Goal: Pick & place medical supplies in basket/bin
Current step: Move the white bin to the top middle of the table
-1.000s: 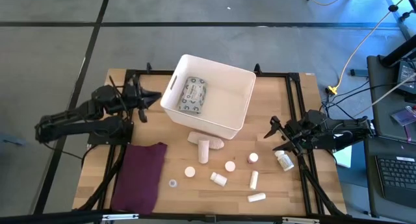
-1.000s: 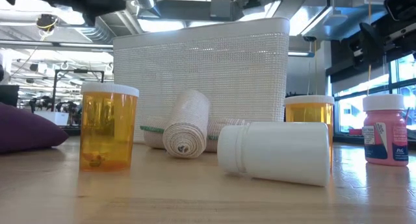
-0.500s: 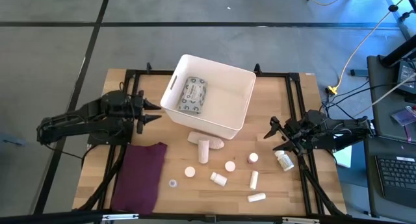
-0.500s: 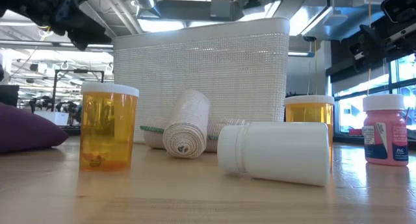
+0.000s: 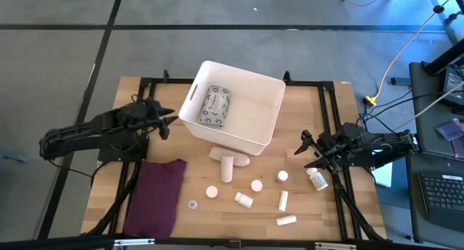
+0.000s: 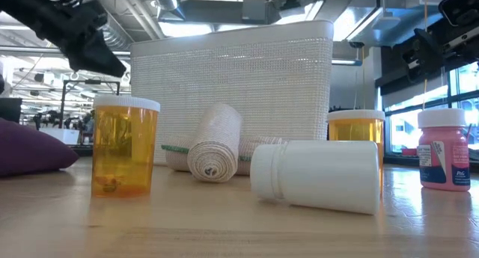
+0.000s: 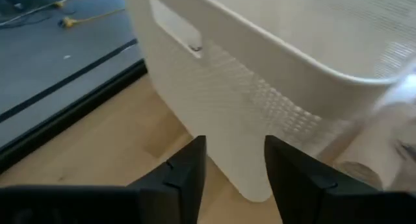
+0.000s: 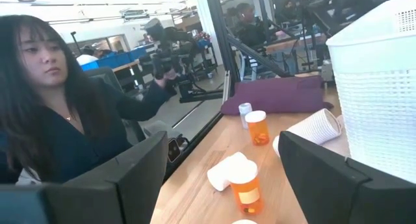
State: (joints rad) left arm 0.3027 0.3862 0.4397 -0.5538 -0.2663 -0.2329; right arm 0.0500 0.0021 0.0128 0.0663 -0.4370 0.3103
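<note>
The white bin (image 5: 255, 112) stands at the table's far middle, its base on the wood, with a grey-green printed packet (image 5: 216, 106) lying inside. Bandage rolls (image 5: 228, 164) and small bottles (image 5: 243, 199) lie on the table in front of it. My left gripper (image 5: 168, 124) hovers open beside the bin's left wall (image 7: 273, 81), below its slot handle (image 7: 175, 26), with nothing between the fingers. My right gripper (image 5: 304, 152) waits open at the table's right side, beside a bottle (image 5: 317, 179).
A maroon cloth (image 5: 156, 196) lies flat at the near left. In the low view an orange bottle (image 6: 123, 146), a lying white bottle (image 6: 314, 176) and a pink bottle (image 6: 443, 149) stand before the bin. A person (image 8: 52, 100) sits beyond the table's edge.
My left gripper has come down beside the bin's left wall, drifted a little toward the near edge, tipped its fingers downward, and opened. Nothing on the table has moved.
</note>
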